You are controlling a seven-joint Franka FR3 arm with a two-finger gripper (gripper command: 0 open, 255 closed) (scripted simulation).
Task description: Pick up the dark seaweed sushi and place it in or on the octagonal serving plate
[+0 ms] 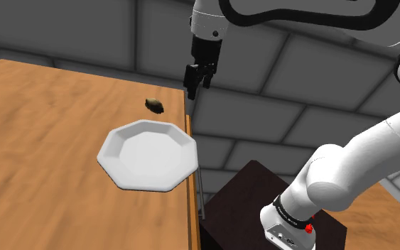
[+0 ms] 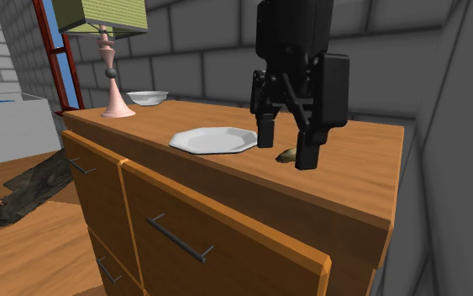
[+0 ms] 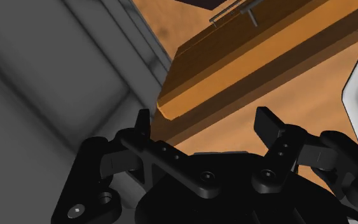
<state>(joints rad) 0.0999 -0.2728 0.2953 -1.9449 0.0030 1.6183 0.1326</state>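
Soft, even light, crisp throughout; faint shading inside the white plate (image 1: pixel 147 155), dim grey wall (image 1: pixel 298 78).

One plate (image 1: pixel 147 153), apparently one sushi (image 1: pixel 154 106)

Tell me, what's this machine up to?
A white robot arm hangs its black pincer, open and empty, in the air near the edge of a wooden cabinet. A small dark sushi piece lies on the cabinet top beside a white octagonal plate, not yet picked up.
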